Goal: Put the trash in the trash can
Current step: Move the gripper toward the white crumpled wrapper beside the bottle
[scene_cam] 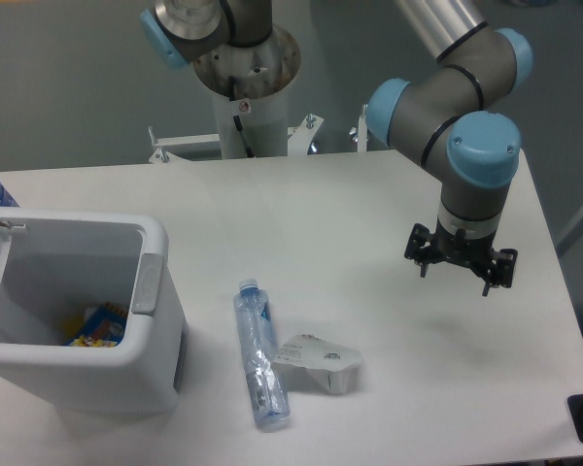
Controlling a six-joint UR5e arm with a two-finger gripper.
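Tabletop (369, 204), white, seen from the fixed camera. Crushed clear plastic bottle (258, 354) with pale blue cap lies near the front edge, lengthwise front to back. Crumpled white foil-lidded plastic cup (318, 362) lies just beside it, toward the right edge. Large white plastic trash can (148, 282) with a grey side panel stands at the front-left corner, holding coloured wrappers (97, 328). Black gripper (460, 269) hangs above the right side, well apart from both items, holding nothing; its fingers are spread wide.
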